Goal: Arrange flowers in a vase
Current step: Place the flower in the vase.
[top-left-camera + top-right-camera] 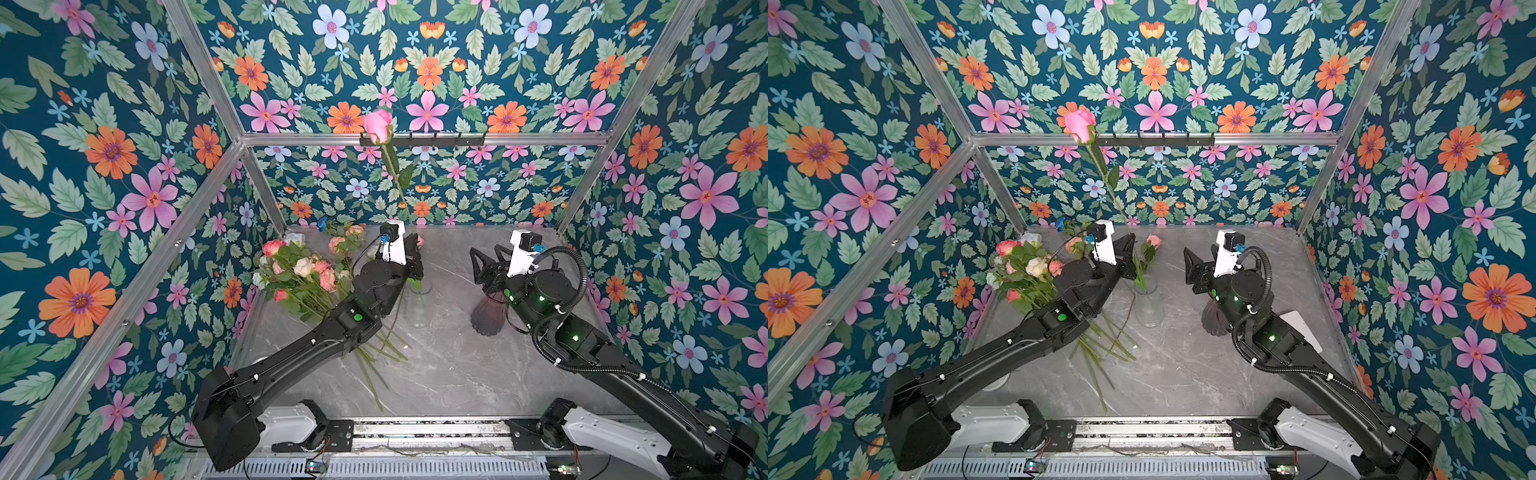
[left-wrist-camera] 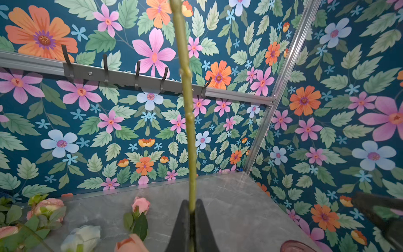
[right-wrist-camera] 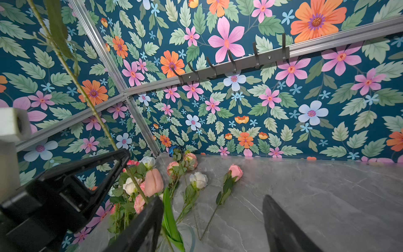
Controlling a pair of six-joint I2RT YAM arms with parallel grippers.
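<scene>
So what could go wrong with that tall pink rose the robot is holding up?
The pink rose is long and pinched low on its stem by the left fingers. Its heavy head could swing, or tip the slim clear vase once it is let go. The right arm hangs just over the dark vase and might knock it.

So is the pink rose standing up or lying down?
The pink rose stands up, slightly tilted: jaws of the left gripper pinch its stem low down, bloom high above the table.
</scene>
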